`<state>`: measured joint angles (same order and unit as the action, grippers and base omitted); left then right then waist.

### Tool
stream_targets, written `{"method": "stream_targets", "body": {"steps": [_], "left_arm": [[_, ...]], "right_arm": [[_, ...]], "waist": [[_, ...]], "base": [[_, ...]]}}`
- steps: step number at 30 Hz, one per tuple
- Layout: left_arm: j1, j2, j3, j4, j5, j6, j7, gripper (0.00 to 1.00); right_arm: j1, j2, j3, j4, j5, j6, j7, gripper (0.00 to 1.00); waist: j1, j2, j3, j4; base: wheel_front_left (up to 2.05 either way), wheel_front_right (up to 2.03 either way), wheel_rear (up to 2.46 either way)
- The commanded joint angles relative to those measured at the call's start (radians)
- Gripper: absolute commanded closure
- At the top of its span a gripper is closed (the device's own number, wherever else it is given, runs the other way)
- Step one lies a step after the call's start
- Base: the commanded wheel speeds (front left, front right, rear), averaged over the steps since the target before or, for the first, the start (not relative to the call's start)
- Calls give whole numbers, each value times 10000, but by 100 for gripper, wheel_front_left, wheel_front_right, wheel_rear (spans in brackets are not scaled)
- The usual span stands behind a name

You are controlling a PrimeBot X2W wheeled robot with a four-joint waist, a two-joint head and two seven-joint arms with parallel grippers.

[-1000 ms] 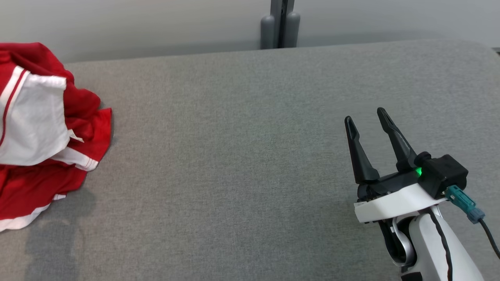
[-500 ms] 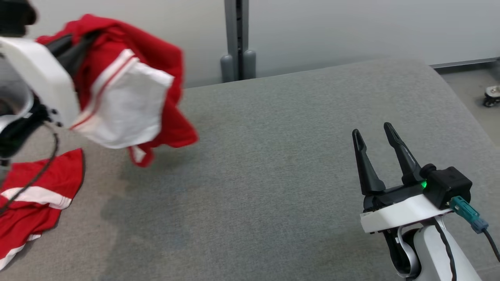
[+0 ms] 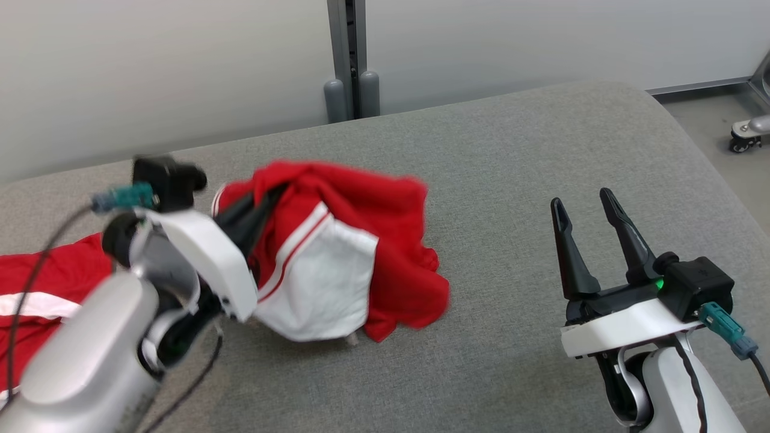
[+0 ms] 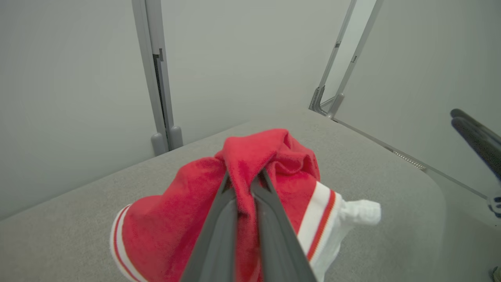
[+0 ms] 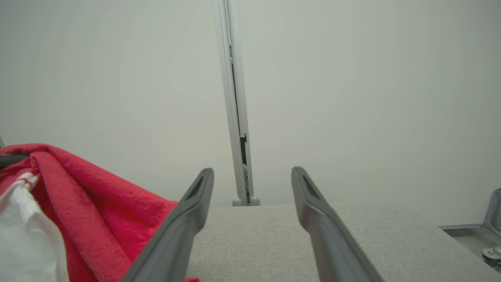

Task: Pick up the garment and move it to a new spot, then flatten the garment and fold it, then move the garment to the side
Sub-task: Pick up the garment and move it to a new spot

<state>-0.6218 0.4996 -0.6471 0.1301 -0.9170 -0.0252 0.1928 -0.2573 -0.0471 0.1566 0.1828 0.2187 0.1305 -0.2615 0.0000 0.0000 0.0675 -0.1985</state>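
**Red garment pinched in the left jaws over the grey bench**

The left jaws are clamped together on a fold of the garment. The red cloth with white panels bunches at their tips and drapes below them over the bench. The right jaws stand apart with nothing between them, and the garment is well off to their left. More red-and-white cloth lies on the bench behind the left arm; it is a separate piece. The bench is covered in grey woven fabric. Beyond both jaws is a pale wall with a grey post. Past the right jaws, bare floor carries a caster.
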Motion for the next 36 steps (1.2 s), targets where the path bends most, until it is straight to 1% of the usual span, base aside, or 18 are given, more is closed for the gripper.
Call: {"method": "stream_targets", "body": {"steps": [1,4,5,6,9,10,11,15,19,23,25,27,29,32,36], "left_arm": [[473,-163,-173,593,123,-55,-400,100],[776,-354,-582,1935,693,-133,-1066,100],[776,-354,-582,1935,693,-133,-1066,100],[774,-403,-735,2420,999,-123,-1276,100],[692,-851,-935,3751,1253,-174,-1855,100],[634,-955,-971,4186,1298,-200,-1989,89],[484,-1206,-1012,4835,1304,-332,-2256,0],[194,-1620,-1131,5735,1337,-629,-2682,0],[-117,-1821,-1260,6002,1400,-818,-3115,0],[-297,-1695,-1208,5711,1492,-921,-3828,0],[-241,-1573,-1063,5473,1541,-869,-4145,0],[-27,-1442,-829,5131,1544,-717,-4358,0],[260,-1265,-467,4712,1545,-441,-4503,0],[825,-1009,53,3937,1706,81,-4574,0],[1915,-783,1144,2474,2126,831,-4584,0]], "right_arm": [[5,-61,-37,68,-95,5,-56,0],[-32,-64,-38,121,-176,5,-56,0],[-32,-64,-38,121,-176,5,-56,0],[-51,-62,-32,125,-200,5,-56,0],[-68,-62,-15,154,-232,3,-55,0],[-48,-62,15,164,-240,5,-56,0],[-9,-62,46,197,-265,5,-56,0],[61,-61,25,243,-317,5,-55,0],[93,-64,9,254,-424,5,-56,0],[73,-64,16,227,-496,5,-56,0],[113,-62,-24,196,-533,5,-56,0],[167,-64,-42,175,-547,5,-56,0],[196,-66,-85,135,-571,5,-56,0],[260,-64,-173,47,-567,5,-56,0],[488,-66,-331,-131,-420,5,-55,0]], "waist": [[0,0,15,38],[0,0,30,115],[0,0,30,115],[0,0,29,138],[0,0,3,230],[0,0,-1,263],[0,0,0,331],[0,0,-7,505],[0,0,-23,719],[0,0,-67,896],[0,0,-95,984],[0,0,-135,1059],[0,0,-163,1132],[0,0,-204,1264],[0,0,-256,1448]], "base": [[0,0,0],[0,0,0],[0,0,0],[0,0,0],[0,0,0],[0,0,0],[0,0,0],[0,0,0],[0,0,0],[0,0,0],[0,0,0],[0,0,0],[0,0,0],[0,0,0],[0,0,0]]}}
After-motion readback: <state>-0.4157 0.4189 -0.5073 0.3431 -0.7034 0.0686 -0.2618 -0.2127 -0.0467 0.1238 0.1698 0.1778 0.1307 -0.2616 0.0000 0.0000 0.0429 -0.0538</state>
